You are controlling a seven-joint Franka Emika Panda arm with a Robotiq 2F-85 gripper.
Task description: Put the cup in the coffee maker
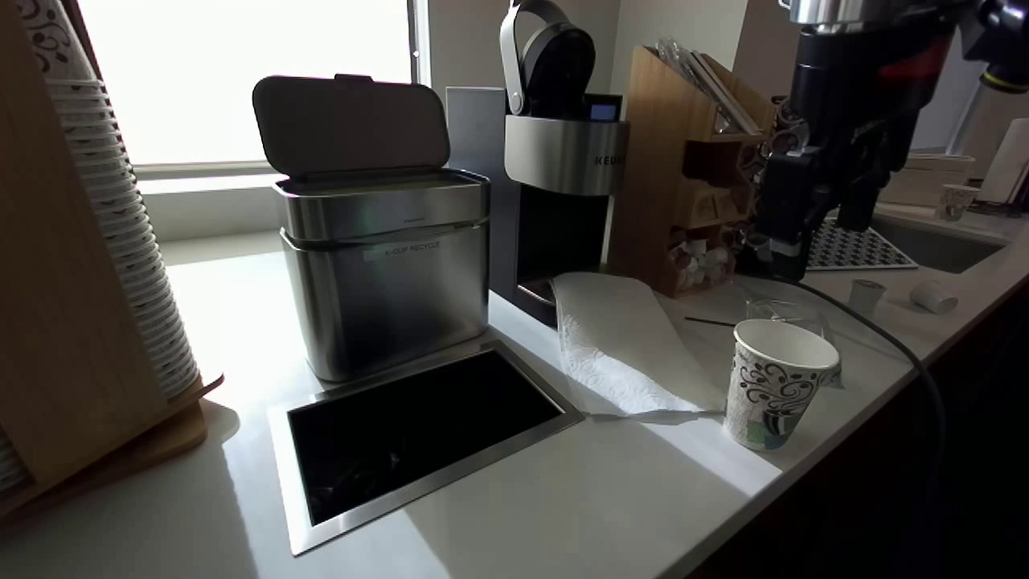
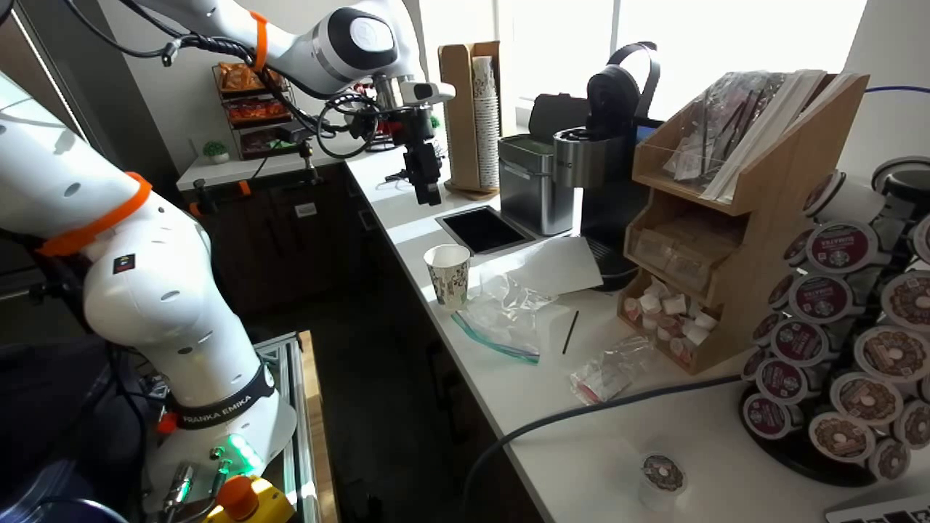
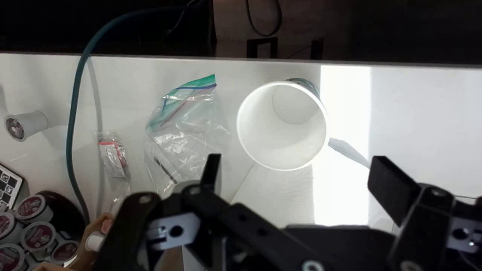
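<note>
The cup [image 1: 778, 394] is a white paper cup with a dark swirl print and a greenish patch. It stands upright on the counter near the front edge, also in an exterior view [image 2: 448, 276]. In the wrist view I look down into the cup [image 3: 282, 128]. My gripper [image 1: 820, 237] is open and empty above the counter, apart from the cup; it also shows in an exterior view [image 2: 429, 195]. In the wrist view its fingers [image 3: 295, 169] are wide apart, with the cup beyond them. The coffee maker [image 1: 567, 157] stands at the back with its top raised, also in an exterior view [image 2: 592, 156].
A paper towel [image 1: 635, 346] lies before the coffee maker. A steel bin [image 1: 390, 289] with raised lid stands beside it, behind a dark counter opening [image 1: 434, 482]. A wooden organizer [image 2: 770, 254], a plastic bag [image 2: 505, 319] and a cable [image 2: 617, 399] are on the counter.
</note>
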